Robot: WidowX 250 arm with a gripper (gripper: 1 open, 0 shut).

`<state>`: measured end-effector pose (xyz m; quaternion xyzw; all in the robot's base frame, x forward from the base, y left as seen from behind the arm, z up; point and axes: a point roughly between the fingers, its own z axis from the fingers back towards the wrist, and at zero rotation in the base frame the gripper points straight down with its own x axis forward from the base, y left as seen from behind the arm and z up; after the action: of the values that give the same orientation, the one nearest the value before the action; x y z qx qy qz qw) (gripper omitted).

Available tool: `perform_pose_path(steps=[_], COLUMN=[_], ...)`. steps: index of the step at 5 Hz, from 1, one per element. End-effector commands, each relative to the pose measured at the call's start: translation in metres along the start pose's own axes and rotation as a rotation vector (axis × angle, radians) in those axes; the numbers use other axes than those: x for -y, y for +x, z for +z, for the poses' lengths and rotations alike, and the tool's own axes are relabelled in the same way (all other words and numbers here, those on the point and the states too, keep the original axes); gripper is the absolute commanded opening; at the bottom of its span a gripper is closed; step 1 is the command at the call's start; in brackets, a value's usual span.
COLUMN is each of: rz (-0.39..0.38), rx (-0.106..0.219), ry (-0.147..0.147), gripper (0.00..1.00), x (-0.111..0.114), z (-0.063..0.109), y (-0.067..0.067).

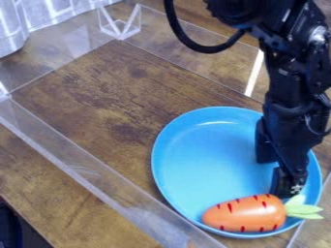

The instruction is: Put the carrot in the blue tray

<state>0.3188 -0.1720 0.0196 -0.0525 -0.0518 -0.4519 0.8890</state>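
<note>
The blue tray [207,160] sits on the wooden table at the lower right. The carrot [243,214] lies on its side in the tray's front part, against the rim, its light-green stub [305,207] pointing right. My black gripper [292,181] points straight down over the right side of the tray, just above and behind the carrot's leafy end. Its fingers stand open with nothing between them, and they do not touch the carrot.
A clear plastic wall [77,165] runs diagonally along the left and front of the wooden table [116,87]. A clear plastic stand [123,19] is at the back. The arm's cables loop above the tray at the upper right.
</note>
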Motion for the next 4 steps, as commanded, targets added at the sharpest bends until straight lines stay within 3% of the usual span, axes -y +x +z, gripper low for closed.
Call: perform_pose_path(steps=[1, 4], rz=[-0.023, -0.041], rx=[-0.059, -0.073], ry=[-0.06, -0.09], gripper=[1.0, 1.0], x=[0.0307, 0.034], z=[-0.015, -0.0153], y=[-0.0097, -0.0192])
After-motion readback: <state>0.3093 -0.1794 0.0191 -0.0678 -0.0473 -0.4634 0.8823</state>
